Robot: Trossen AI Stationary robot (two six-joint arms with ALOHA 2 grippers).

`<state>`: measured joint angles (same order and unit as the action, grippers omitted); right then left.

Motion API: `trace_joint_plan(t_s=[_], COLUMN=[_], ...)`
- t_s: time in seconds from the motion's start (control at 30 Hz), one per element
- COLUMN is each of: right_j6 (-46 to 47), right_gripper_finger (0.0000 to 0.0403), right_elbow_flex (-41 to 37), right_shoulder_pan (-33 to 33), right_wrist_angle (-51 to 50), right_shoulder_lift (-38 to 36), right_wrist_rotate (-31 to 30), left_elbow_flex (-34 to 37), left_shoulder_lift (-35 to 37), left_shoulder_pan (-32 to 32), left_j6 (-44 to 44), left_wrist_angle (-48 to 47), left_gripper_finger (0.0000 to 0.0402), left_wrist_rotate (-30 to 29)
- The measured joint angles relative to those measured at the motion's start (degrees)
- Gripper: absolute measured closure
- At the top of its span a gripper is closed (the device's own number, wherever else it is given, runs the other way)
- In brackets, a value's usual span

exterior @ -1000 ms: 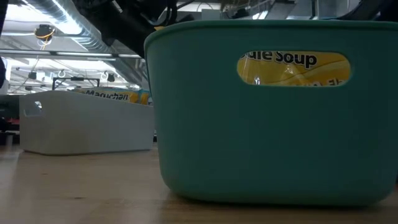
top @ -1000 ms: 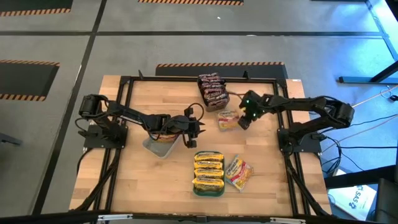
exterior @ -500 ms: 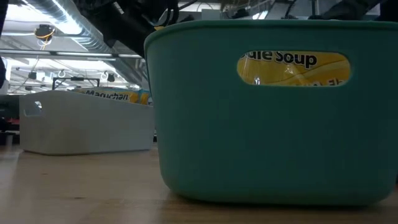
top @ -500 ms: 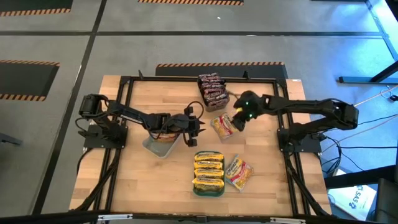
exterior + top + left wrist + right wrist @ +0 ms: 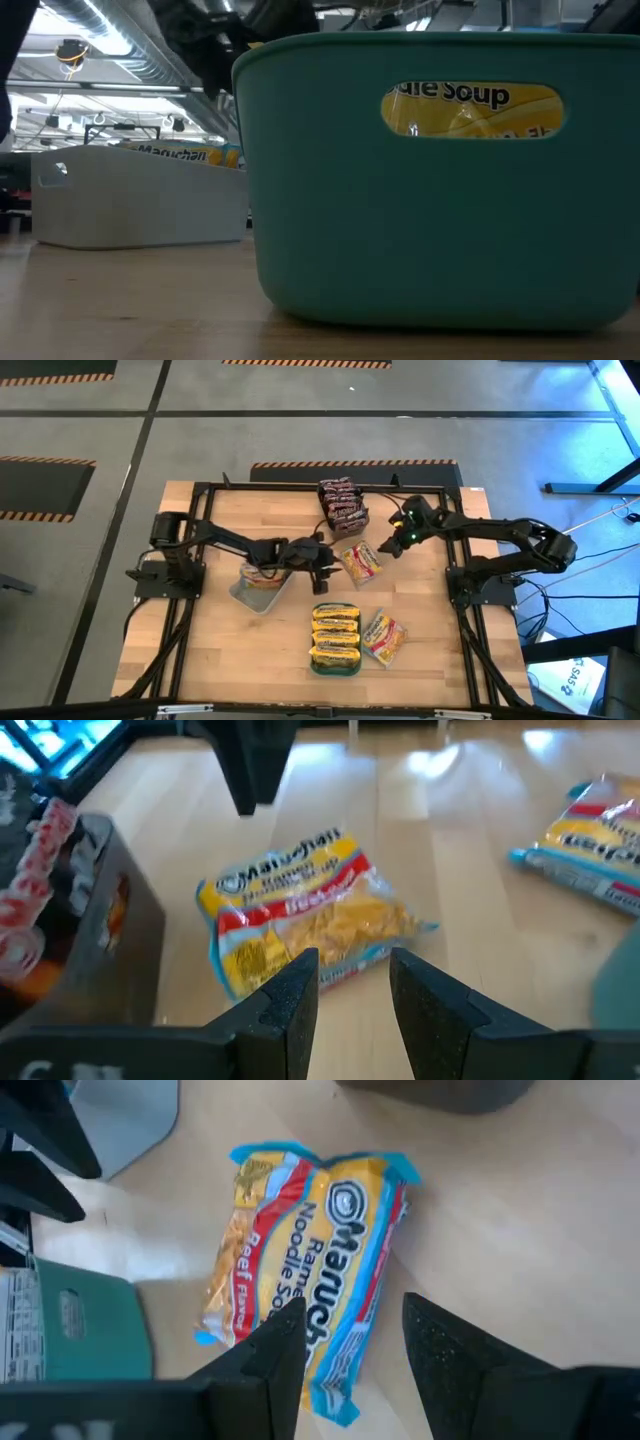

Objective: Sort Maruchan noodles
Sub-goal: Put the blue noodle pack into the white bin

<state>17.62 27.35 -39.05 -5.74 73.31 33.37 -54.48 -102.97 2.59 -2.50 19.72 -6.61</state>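
Observation:
A yellow-and-red Maruchan noodle packet (image 5: 360, 561) lies flat on the wooden table, between my two grippers. My left gripper (image 5: 352, 970) stands open just to its left, with bare table between the fingers. My right gripper (image 5: 345, 1330) is open and slants down beside the packet's right end (image 5: 330, 1380). A teal tray (image 5: 335, 660) holds yellow packets. A dark tray (image 5: 343, 508) at the far edge holds maroon packets. Another yellow-and-red packet (image 5: 384, 638) lies loose beside the teal tray. My right gripper's open fingers (image 5: 270, 1355) stand above the table just right of the packet, slanting down from the table's far right. They do not touch the packet. The packet lies flat on the table.
A pale grey tray (image 5: 262, 588) sits under my left arm, with a packet in it. In the low view the teal tray's wall (image 5: 440, 200) fills the front and the grey tray (image 5: 140, 195) stands behind it. Open wood lies at the near left.
My right gripper swung toward the table's left with the packet before it, then drew back toward the far right. The packet slid slightly left and nearer and turned slantwise. My left gripper moved right toward the packet and dipped.

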Motion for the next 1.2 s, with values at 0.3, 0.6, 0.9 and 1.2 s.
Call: trace_joint_plan(t_s=[0.3,0.6,0.9,1.2], right_j6=[1.3,1.6,4.7,8.7], right_gripper_finger=[0.0227,0.0137,0.0122,0.0131], right_elbow_flex=[-0.2,0.1,0.3,1.9], right_shoulder_pan=[0.0,0.9,2.6,8.8], right_wrist_angle=[0.1,7.8,15.9,16.4], right_shoulder_lift=[1.8,11.2,18.3,18.8], right_wrist_rotate=[-0.1,0.9,5.3,3.0], left_elbow_flex=[-4.3,-4.8,-4.8,-4.8], left_shoulder_lift=[-6.0,-9.1,-9.2,-10.2], left_shoulder_pan=[2.1,2.1,2.3,2.3], left_j6=[0.5,0.6,0.5,0.6], left_wrist_angle=[0.7,0.7,0.6,0.6], left_gripper_finger=[0.0282,0.0282,0.0282,0.0282], left_wrist_rotate=[1.8,1.9,1.8,1.8])
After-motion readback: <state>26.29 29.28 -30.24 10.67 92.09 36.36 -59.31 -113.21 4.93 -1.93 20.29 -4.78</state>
